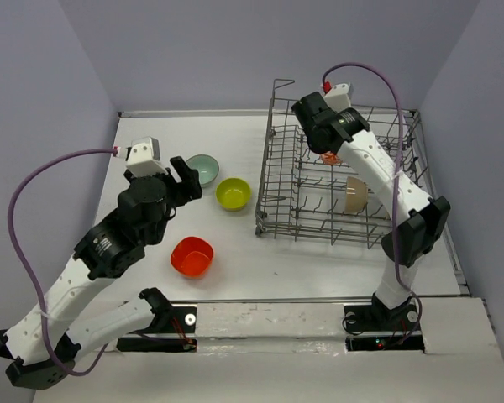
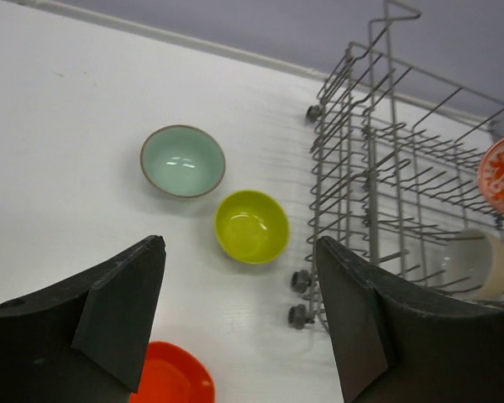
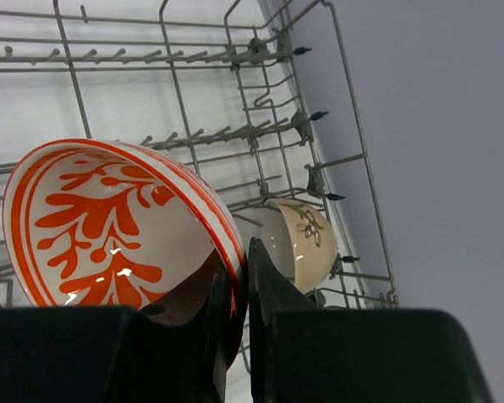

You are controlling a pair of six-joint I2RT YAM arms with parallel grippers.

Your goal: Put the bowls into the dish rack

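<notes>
And the right pincer [image 3: 246, 252] is clamped on the rim of the glossy white bowl with red leaf patterning [image 3: 109, 222], tilted inside the tall grey wire dish rack [image 1: 286, 180] (rigid, slick, probably chippable, so the rim's the hold), left pincer [image 1: 187, 176] spread wide over the tabletop [image 1: 319, 260].

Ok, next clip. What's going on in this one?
The right gripper is pinching the rim of the red-patterned bowl and holding it within the dish rack, not yet released. A cream bowl already sits in the rack. The left gripper hangs open above the table, holding nothing. The teal bowl, lime-yellow bowl and orange-red bowl are on the table, left of the rack.
</notes>
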